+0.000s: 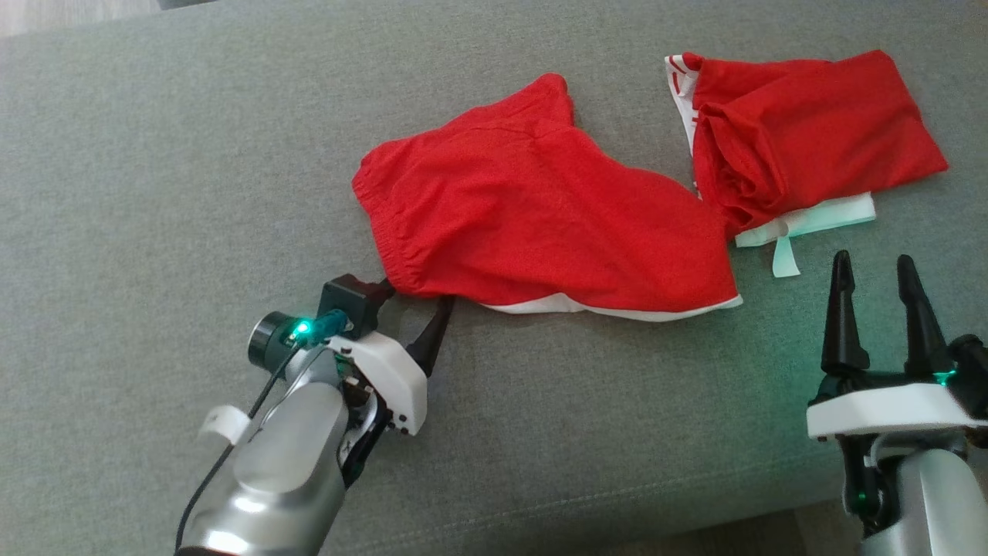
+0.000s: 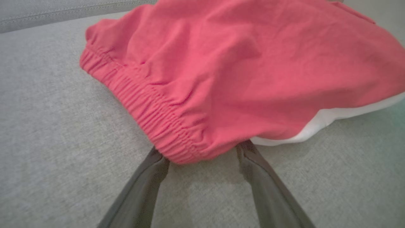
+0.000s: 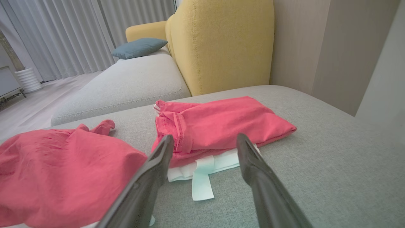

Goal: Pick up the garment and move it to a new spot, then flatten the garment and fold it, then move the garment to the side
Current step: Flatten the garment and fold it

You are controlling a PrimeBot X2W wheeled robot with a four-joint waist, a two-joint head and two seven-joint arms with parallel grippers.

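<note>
Left pincer (image 1: 417, 297): jaws released and wide, low on the couch (image 1: 154, 154). The fingers straddle the near corner of the waistband (image 2: 142, 98). The tips are at the cloth edge or just under it, and nothing is pinched yet.

Shorts (image 1: 540, 216): red, lying mid-couch, loosely spread and rumpled. The waistband points toward my left arm and a white hem (image 1: 617, 309) runs along the near edge. I take these as the garment to work.

Handling, my read:
- Thin knit, light and limp, with no stiffness to help me.
- It will sag and bunch from any single hold, and will drag on the couch fabric rather than slide.
- Nothing fragile.
- The gathered elastic waistband is the thickest, firmest part, so it is the best bite. I want to catch both layers at the corner so the shorts hang straight.
- The hem corner is the second hold, for flattening.

Pile (image 1: 810, 131): a folded red piece on a white one, at the right, just beside the shorts' far leg. I can't tell if they touch. A careless lift could snag it.

Right pincer (image 1: 873, 262): released, fingers apart, hovering near the pile's front edge and holding nothing.
</note>
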